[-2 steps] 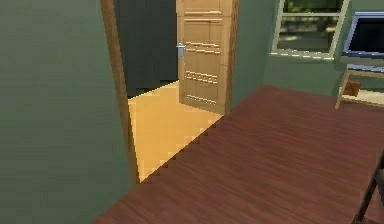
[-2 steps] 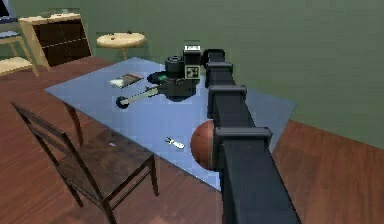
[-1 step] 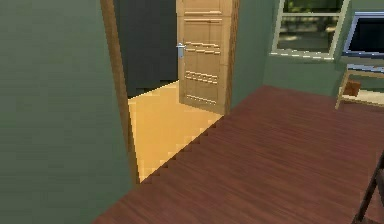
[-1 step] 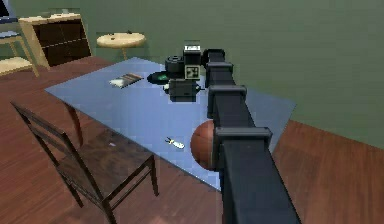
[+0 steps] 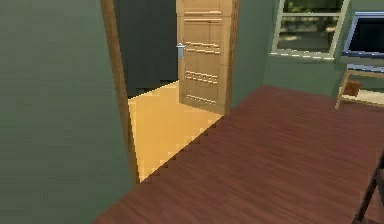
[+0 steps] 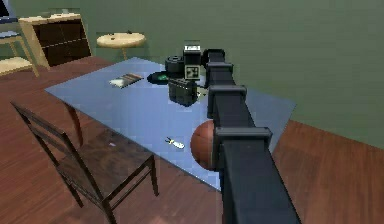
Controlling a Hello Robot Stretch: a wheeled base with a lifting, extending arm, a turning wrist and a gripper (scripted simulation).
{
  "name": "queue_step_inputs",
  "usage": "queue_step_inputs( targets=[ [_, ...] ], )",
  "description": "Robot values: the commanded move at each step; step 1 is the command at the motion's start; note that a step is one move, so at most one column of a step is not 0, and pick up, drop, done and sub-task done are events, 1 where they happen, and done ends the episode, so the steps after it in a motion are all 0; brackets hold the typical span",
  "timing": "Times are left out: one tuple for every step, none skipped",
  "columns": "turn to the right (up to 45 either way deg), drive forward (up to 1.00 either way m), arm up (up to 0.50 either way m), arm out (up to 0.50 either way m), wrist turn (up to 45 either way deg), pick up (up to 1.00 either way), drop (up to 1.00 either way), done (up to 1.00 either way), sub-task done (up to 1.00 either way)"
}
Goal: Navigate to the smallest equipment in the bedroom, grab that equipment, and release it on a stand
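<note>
The pale blue table spanned the frame's middle. On it lay a flat booklet and a dark disc toward the top, and lower down a small white object and a brownish ball.

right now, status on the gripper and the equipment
Gripper at the table, load cannot be told. Brown ball on table beside arm. Chair close by table.

So there's a doorway in the flat green wall, and the pale wooden panelled door stands swung open. The floor past it is yellowish wood; this side is dark reddish planks. Top right has a white-framed window, with a dark screen beside it over a light wooden unit.
</note>
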Motion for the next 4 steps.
queue_step_inputs(
  targets=[
    [0.0,0.00,-0.30,0.00,0.0,0.00,0.00,0.00,0.00],
    [0.0,0.00,0.00,0.00,0.0,1.00,0.00,0.00,0.00],
    [0.0,0.00,0.10,0.00,0.0,0.00,0.00,0.00,0.00],
    [0.0,0.00,0.20,0.00,0.0,0.00,0.00,0.00,0.00]
  ],
)
